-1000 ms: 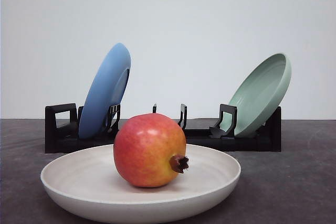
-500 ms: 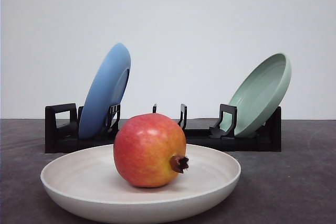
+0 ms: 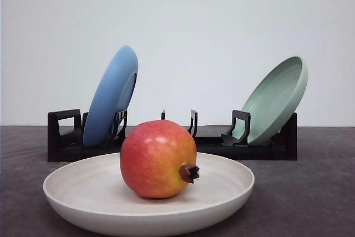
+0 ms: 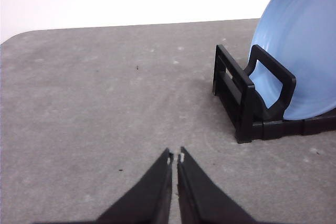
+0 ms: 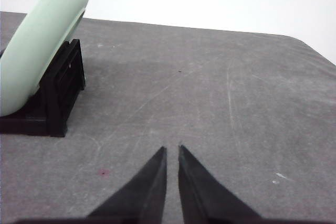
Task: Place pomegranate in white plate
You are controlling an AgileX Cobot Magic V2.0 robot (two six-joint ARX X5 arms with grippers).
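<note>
The red, yellow-blushed pomegranate rests in the middle of the white plate at the near centre of the table, its dark calyx pointing right. In the left wrist view my left gripper is shut and empty above bare grey table, with the rack's left end off to one side. In the right wrist view my right gripper is shut too, holding nothing, over bare table beside the rack's right end.
A black dish rack stands behind the white plate. A blue plate leans in its left slot and a pale green plate in its right slot. Grey tabletop stretches to both sides.
</note>
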